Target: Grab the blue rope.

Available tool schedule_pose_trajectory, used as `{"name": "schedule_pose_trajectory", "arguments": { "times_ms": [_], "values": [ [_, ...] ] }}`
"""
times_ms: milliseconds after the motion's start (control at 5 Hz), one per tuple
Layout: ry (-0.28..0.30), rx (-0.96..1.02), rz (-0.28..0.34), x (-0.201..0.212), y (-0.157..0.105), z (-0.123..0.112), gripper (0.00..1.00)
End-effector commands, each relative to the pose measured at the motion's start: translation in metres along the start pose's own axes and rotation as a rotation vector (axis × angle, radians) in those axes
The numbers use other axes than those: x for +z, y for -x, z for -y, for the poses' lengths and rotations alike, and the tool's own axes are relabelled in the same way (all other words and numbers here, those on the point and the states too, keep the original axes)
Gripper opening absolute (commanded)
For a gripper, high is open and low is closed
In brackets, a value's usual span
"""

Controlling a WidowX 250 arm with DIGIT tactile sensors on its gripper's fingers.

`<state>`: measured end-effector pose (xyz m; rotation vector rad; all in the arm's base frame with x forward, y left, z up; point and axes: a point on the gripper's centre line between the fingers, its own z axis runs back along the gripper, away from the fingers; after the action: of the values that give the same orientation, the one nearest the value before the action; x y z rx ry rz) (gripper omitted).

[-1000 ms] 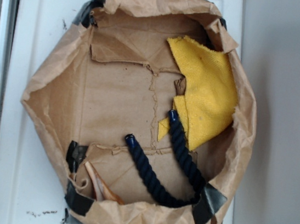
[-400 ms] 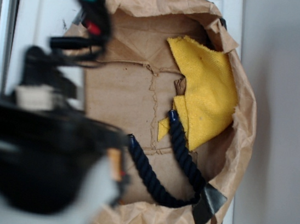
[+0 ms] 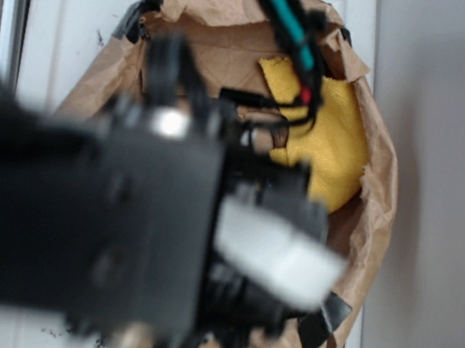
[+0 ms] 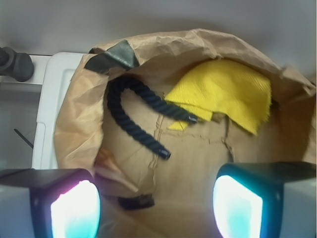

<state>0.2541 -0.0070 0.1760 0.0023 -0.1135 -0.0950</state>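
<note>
Wrist view gave the clear look: the blue rope [image 4: 136, 111] lay bent in a U on the floor of a brown paper bag [image 4: 74, 134], ahead of the gripper [image 4: 156, 201] and a little to its left. One capped end pointed back toward the gap between the fingers; the other touched the edge of a yellow cloth [image 4: 228, 91], which sat ahead and to the right. Gripper released, the two fingers [image 4: 74, 208] set wide apart with nothing between them, clear of the rope.

Exterior view showed none of the rope. The blurred black arm [image 3: 114, 227] stood in the way and covered the left and middle of the bag [image 3: 375, 201]; only the bag's far rim, its right wall and part of the cloth [image 3: 333, 161] showed past it. Teal and red wires [image 3: 291, 23] crossed the upper bag. Black tape [image 3: 321, 319] patched the bag's rim. Bag rested on a white tray [image 3: 72, 24].

Wrist view also caught a tape patch [image 4: 111, 54] on the rim beyond the rope's bend.
</note>
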Motion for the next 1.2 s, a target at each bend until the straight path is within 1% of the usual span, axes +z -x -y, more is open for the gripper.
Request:
{"name": "schedule_pose_trajectory", "arguments": {
  "times_ms": [0, 600, 800, 1000],
  "values": [
    [0.040, -0.117, 0.000, -0.036, -0.006, -0.024, 1.00],
    [0.040, -0.117, 0.000, -0.036, -0.006, -0.024, 1.00],
    [-0.024, -0.157, 0.005, -0.070, -0.008, -0.007, 1.00],
    [-0.075, -0.197, 0.011, -0.085, -0.004, -0.001, 1.00]
  ]
}}
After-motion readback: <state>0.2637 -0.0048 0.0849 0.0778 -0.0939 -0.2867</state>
